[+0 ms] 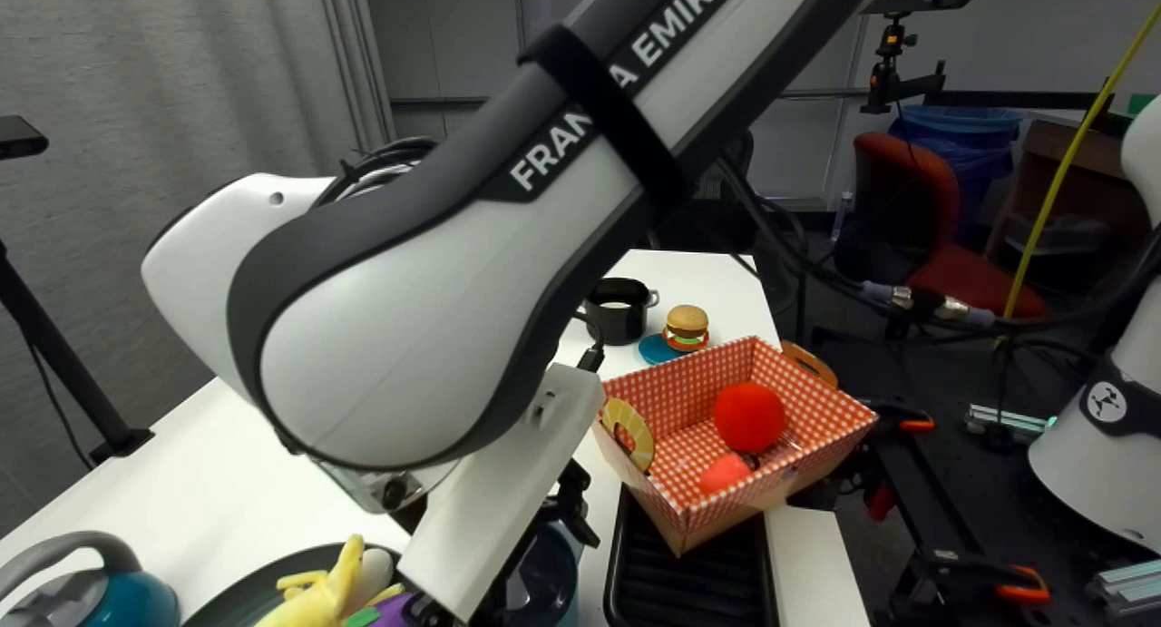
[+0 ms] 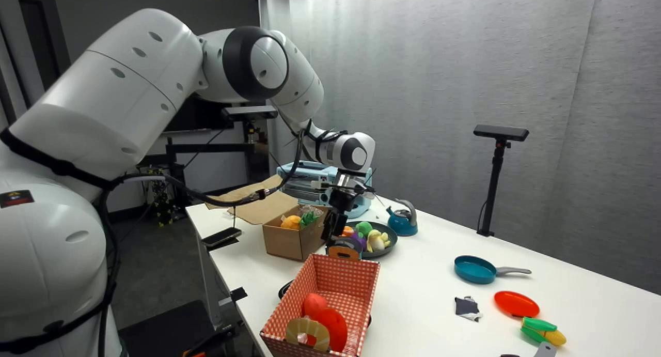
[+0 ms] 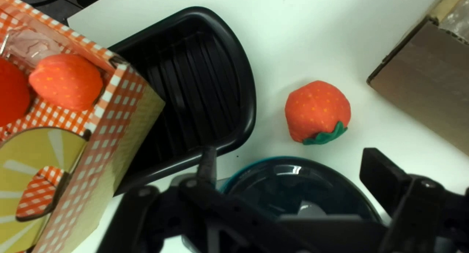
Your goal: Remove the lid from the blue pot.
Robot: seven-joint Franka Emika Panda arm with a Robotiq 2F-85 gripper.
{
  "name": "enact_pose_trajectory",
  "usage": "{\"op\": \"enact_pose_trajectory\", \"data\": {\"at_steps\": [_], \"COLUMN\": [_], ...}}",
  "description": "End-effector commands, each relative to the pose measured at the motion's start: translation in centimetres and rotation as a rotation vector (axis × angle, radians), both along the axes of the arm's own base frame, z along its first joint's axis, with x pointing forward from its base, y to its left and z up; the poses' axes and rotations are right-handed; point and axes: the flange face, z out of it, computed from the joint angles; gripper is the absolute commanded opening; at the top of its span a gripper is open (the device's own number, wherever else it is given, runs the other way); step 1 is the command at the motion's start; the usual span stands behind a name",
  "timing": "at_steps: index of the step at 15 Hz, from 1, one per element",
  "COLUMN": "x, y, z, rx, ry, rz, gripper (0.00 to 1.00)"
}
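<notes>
Okay, end effector (image 3: 293,167): matte black, open, fingers (image 3: 383,174) spread wide. Below it in the wrist view, between the fingertips: lid (image 3: 263,189), round, dark, glassy, bright highlights along the far edge, pale patch nearer the middle; near part blocked. Looks set on the blue pot (image 1: 567,577), smooth teal, only partly visible. Just beyond: strawberry (image 3: 317,110), cloth-looking, red, yellow specks, green leaf. Left: black tray (image 3: 205,81), glossy, ribbed floor, rounded rim. Farther left: basket (image 3: 110,136), red-and-white check, yellow slice-shaped cutout (image 3: 33,154), rounded red items (image 3: 67,81) inside. Right: brown cardboard box (image 3: 421,81). In an exterior view, smooth white bench (image 2: 423,295) also carries kettle (image 2: 402,223), teal with grey handle; shallow teal pan (image 2: 475,269); flat red disc (image 2: 516,304).
</notes>
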Motion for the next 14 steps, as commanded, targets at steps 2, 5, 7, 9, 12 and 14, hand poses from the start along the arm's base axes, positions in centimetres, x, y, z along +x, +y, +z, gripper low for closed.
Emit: {"op": "enact_pose_trajectory", "data": {"at_steps": [2, 5, 7, 9, 12, 14], "x": [-0.99, -0.83, -0.63, -0.47, -0.17, -0.08], "y": [-0.27, -0.38, -0.46, -0.51, -0.59, -0.65], "z": [0.90, 0.89, 0.84, 0.81, 0.80, 0.76], "rx": [-0.033, -0.041, -0.047, -0.051, -0.064, -0.075], "ry": [-0.019, -0.045, -0.074, -0.099, -0.141, -0.166], "rz": [-0.001, 0.001, 0.001, 0.003, -0.002, -0.011], "gripper": [1.00, 1.00, 1.00, 1.00, 1.00, 1.00]}}
